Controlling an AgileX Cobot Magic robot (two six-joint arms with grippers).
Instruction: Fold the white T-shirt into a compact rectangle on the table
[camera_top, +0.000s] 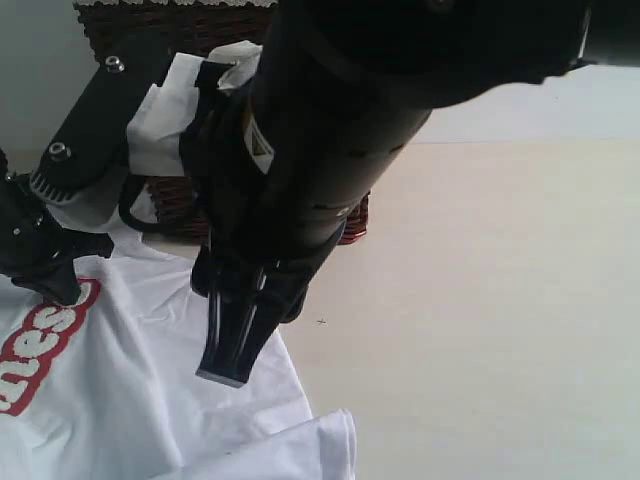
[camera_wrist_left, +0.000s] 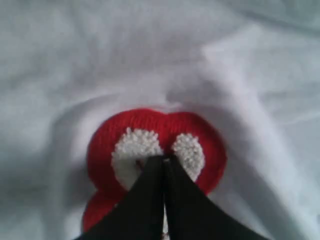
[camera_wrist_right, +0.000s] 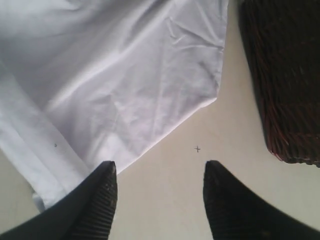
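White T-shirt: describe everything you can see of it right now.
The white T-shirt is soft, creased fabric lying flat on the table, at the exterior view's lower left. Fuzzy white lettering outlined in red crosses it. A stitched hem band runs along one edge, with a corner near the wicker basket but apart from it. The left gripper, shut, has its tips on a letter; whether it pinches cloth is unclear. The right gripper hangs open at the hem edge.

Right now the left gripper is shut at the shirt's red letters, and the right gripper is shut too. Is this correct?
Not quite. The right wrist view shows the right gripper open, over the table beside the shirt. The left gripper is indeed shut at the red letters.
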